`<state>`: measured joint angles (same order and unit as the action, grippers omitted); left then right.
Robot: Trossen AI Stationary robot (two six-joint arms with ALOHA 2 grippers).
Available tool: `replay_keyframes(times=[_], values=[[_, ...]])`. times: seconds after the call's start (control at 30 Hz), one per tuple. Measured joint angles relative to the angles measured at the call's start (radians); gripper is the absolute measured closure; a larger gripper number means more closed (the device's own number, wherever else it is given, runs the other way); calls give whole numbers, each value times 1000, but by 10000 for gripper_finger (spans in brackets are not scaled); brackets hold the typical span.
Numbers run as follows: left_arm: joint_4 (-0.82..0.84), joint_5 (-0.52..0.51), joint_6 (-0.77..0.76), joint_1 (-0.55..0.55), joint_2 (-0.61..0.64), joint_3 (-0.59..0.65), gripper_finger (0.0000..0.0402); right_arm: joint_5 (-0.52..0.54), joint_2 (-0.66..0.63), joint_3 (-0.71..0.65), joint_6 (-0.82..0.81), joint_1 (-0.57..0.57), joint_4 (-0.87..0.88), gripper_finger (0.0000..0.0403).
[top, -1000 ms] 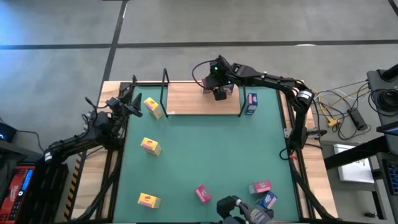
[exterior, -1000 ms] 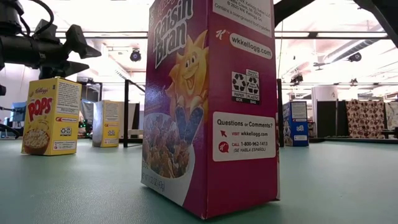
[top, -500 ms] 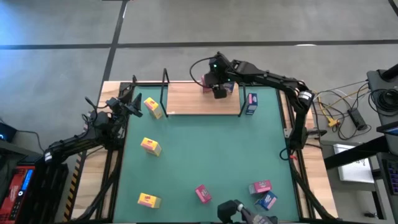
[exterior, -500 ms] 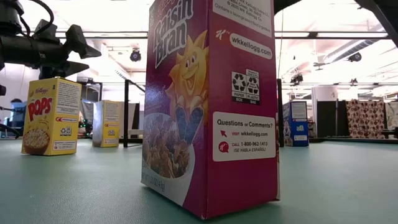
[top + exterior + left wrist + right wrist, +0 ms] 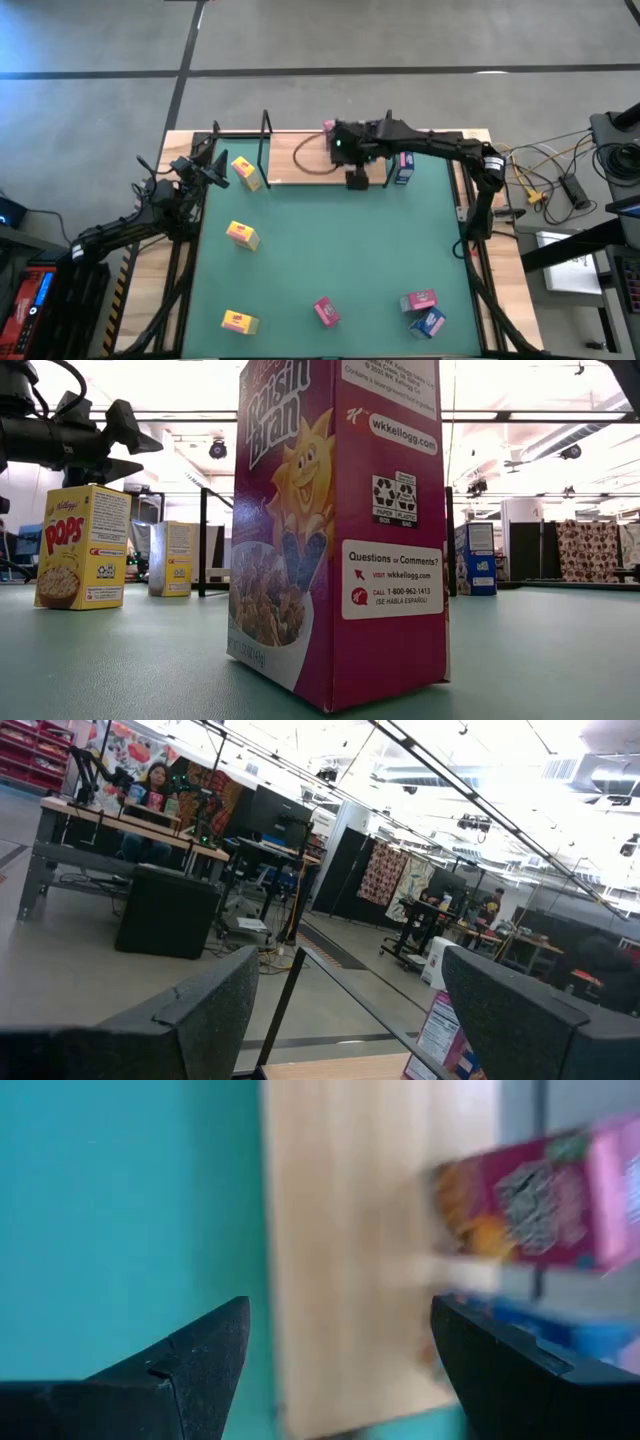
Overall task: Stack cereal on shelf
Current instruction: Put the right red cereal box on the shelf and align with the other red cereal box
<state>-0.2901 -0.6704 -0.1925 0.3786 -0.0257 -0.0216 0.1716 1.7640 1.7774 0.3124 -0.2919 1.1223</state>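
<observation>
The shelf [image 5: 310, 160] is a light wooden board with black wire uprights at the table's far edge. One pink cereal box [image 5: 328, 127] stands at its far edge; the right wrist view shows this box [image 5: 540, 1200] blurred, with a blue box [image 5: 570, 1335] beside it. My right gripper [image 5: 357, 180] hangs open above the shelf's near edge, holding nothing [image 5: 340, 1340]. My left gripper [image 5: 216, 165] waits open at the table's left edge [image 5: 350, 1010]. Other cereal boxes stand on the green table: yellow [image 5: 245, 172], yellow [image 5: 241, 235], pink [image 5: 326, 311], blue [image 5: 404, 167].
More boxes stand near the front: yellow [image 5: 238, 322], pink [image 5: 418, 299], blue [image 5: 428, 322]. In the low view a pink box [image 5: 340, 530] fills the foreground, with yellow boxes [image 5: 85, 545] behind it. The table's middle [image 5: 330, 240] is bare green.
My right gripper has drawn back from over the shelf's far part toward the shelf's near edge, rising a little and rolling at the wrist. The pink box on the shelf, which it covered before, now shows.
</observation>
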Motion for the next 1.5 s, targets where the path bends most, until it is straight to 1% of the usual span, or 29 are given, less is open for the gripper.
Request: replay_keyframes(times=[0.13, 0.23, 0.33, 0.5, 0.67, 0.73, 0.9, 1.07, 1.17, 1.3, 1.5], values=[[0, 0, 0, 0, 0, 0, 102, 37, -6, -11, -246, 86, 103, 106], [0, 0, 0, 0, 0, 0, 102, 45, -11, -24, -437, 153, 179, 106], [0, 0, 0, 0, 0, 0, 102, 66, -23, -39, -593, 232, 236, 106], [0, 0, 0, 0, 0, 0, 102, 90, -47, -92, -801, 392, 245, 106], [0, 0, 0, 0, 0, 0, 102, 92, -54, -148, -1030, 551, 244, 106], [0, 0, 0, 0, 0, 0, 102, 92, -54, -162, -1090, 607, 244, 106], [0, 0, 0, 0, 0, 0, 102, 80, -51, -177, -1114, 741, 243, 106], [0, 0, 0, 0, 0, 0, 102, -7, -50, -177, -1125, 849, 242, 106], [0, 0, 0, 0, 0, 0, 102, -19, -50, -177, -1103, 906, 245, 106], [0, 0, 0, 0, 0, 0, 102, -26, -49, -177, -1073, 970, 281, 106], [0, 0, 0, 0, 0, 0, 102, -71, -48, -181, -1071, 1024, 286, 106]])
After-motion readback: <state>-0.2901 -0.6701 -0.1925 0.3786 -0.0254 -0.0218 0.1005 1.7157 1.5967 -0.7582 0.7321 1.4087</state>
